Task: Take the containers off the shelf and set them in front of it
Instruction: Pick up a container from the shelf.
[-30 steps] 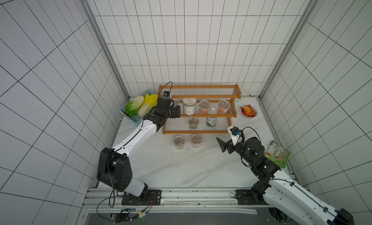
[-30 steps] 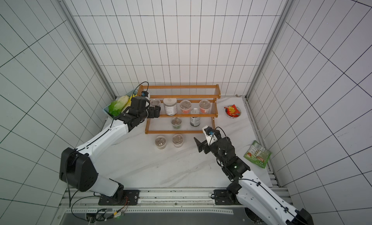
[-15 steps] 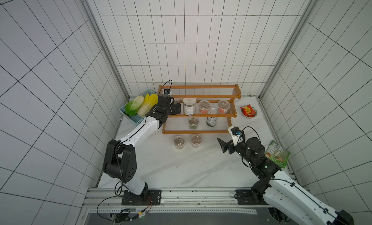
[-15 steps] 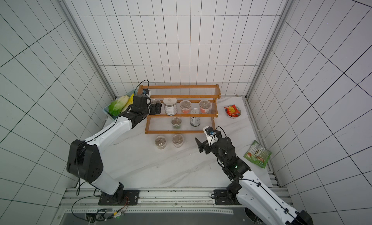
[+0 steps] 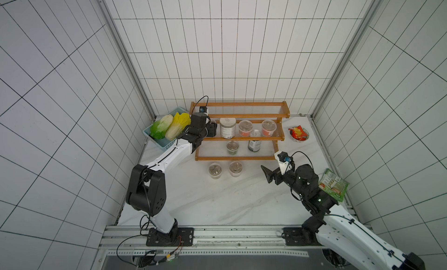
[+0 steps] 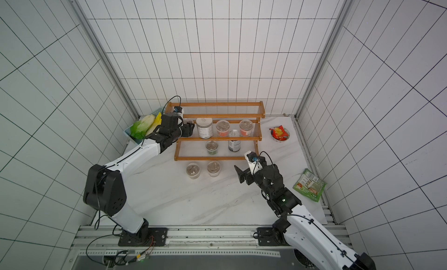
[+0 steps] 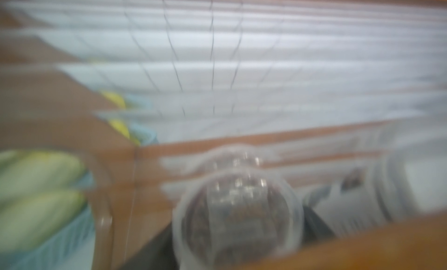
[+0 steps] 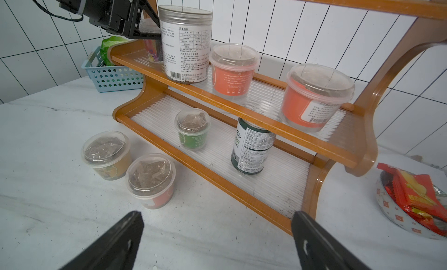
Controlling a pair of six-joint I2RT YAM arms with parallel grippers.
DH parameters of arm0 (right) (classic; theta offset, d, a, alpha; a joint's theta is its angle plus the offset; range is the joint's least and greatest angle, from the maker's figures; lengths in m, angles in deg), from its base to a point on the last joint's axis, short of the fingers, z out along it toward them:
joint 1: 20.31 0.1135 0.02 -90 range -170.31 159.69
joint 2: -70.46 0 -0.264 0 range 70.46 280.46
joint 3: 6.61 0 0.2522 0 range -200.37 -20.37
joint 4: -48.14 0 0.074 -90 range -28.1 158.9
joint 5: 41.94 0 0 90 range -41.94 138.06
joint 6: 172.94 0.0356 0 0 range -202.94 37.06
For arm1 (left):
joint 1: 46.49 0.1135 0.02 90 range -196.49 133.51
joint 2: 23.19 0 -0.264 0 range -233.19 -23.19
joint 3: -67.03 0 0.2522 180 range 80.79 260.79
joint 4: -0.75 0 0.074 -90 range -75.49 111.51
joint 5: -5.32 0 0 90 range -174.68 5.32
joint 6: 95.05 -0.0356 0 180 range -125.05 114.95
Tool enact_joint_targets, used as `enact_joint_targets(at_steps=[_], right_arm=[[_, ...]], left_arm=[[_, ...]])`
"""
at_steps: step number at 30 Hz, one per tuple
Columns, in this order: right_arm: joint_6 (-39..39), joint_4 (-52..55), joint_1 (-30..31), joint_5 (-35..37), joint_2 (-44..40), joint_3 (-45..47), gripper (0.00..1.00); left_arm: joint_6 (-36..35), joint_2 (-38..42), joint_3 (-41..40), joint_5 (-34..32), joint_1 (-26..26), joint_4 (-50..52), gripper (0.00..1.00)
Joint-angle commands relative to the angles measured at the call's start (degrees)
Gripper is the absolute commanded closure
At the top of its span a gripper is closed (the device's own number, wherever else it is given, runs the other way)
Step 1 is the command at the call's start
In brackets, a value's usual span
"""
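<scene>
the left gripper (image 5: pixel 212 129) is at the left end of the shelf's (image 5: pixel 239 157) middle tier, fingers either side of a small cup (image 7: pixel 238 215) beside the white jar (image 5: pixel 227 127); i cannot tell whether they press it. the right gripper (image 8: pixel 217 215) hangs with fingers wide apart over the table (image 5: pixel 217 203), near a yellow cup (image 8: pixel 106 155) and a red cup (image 8: pixel 151 181) standing in front of the shelf.

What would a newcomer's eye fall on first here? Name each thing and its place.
An orange-brown stepped shelf stands at the back of the table, a white-labelled jar and two red-labelled cups on its middle tier. At that tier's left end the left gripper straddles a clear lidded cup. The right gripper hangs open before the shelf, near two cups set on the table.
</scene>
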Motion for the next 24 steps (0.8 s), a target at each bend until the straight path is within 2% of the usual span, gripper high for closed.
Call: enact_joint_targets(at_steps=[1,10,24], right_arm=[[0.8,-0.9,-0.6,-0.5,0.0,-0.9,0.01],[1.0,-1.5,-0.8,-0.8,0.4,-0.6,0.01],[1.1,-1.6,-0.8,-1.0,-0.1,-0.7,0.01]], left_arm=[[-0.7,-0.5,1.2,1.0,0.1,-1.2,0.37],[-0.8,1.9,0.1,0.9,0.0,-1.2,0.4],[1.7,11.0,-4.8,1.6,0.0,2.9,0.41]])
